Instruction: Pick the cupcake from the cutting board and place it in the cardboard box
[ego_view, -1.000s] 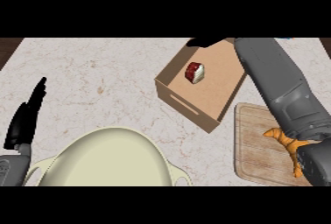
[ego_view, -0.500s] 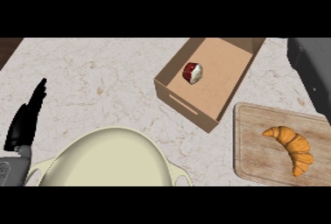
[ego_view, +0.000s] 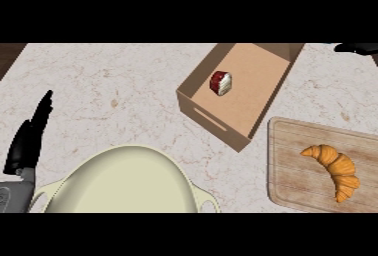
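The cupcake (ego_view: 221, 83) lies on its side inside the box (ego_view: 258, 100), near the wall away from the board (ego_view: 310, 185), which carries only a croissant (ego_view: 336, 170). So the placing looks done; what remains is to withdraw cleanly. The left robot hand (ego_view: 29, 137), well left of the box, rests released, fingers straight. The right robot hand (ego_view: 356, 48) barely shows just right of the box; its state cannot be told. Best it clears high, without clipping the box rim.

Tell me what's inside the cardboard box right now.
The cupcake lies on its side in the cardboard box, close to the left wall. The rest of the box floor shows bare. Nothing covers the inside from this head view.
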